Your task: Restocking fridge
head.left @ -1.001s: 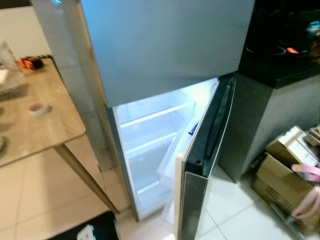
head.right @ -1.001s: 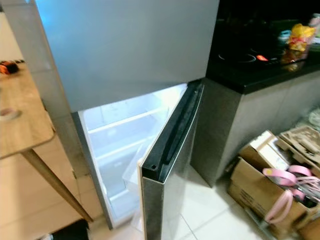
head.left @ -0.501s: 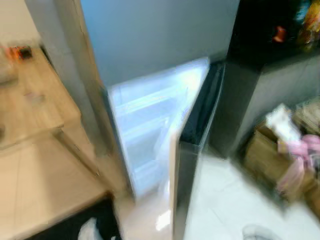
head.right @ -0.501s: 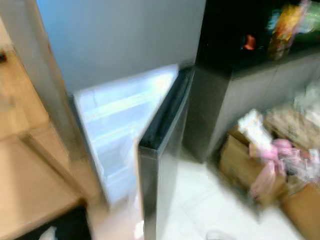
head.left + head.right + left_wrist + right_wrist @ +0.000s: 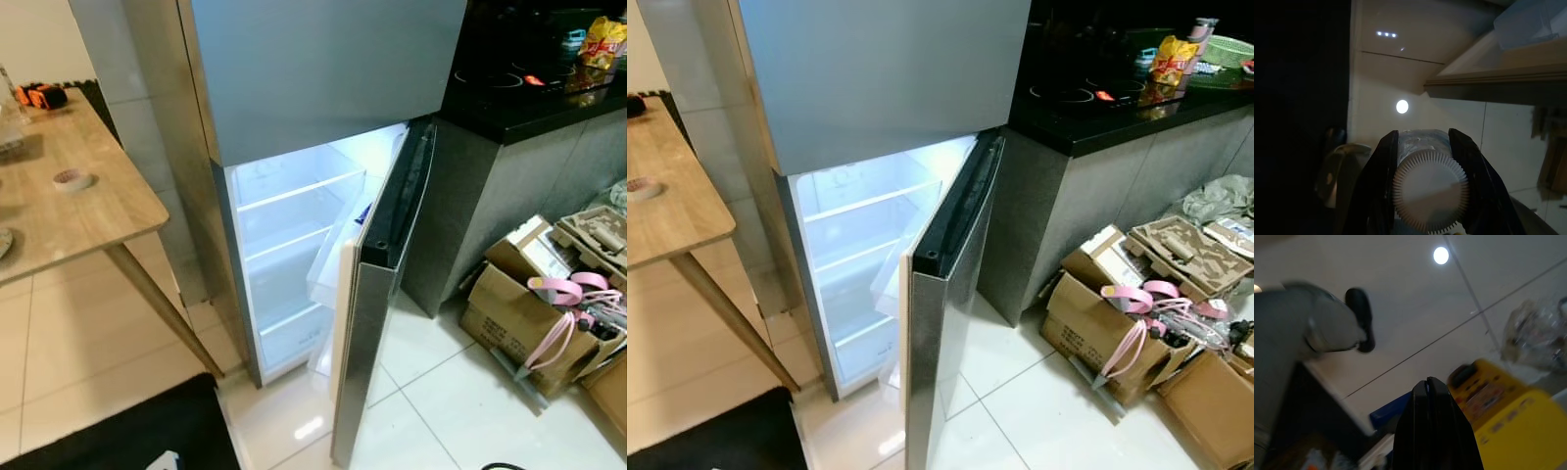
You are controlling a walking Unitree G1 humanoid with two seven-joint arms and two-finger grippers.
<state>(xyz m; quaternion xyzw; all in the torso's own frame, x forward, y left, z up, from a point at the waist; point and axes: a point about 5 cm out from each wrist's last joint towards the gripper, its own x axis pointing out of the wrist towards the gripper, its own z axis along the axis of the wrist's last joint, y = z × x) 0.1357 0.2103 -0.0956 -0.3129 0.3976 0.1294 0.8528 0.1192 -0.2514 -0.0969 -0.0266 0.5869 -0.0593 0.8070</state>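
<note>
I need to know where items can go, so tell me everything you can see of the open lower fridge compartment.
The lower compartment is lit bright white inside, its door swung open toward the robot. Pale shelves cross it at several heights, and all look bare. The door is grey metal outside with a black top edge and clear bins on its inner side. The upper door above is shut. The fridge stands on pale floor tiles, between a wooden table and a dark counter.

head views down at open fridge (image 5: 294,225)
</note>
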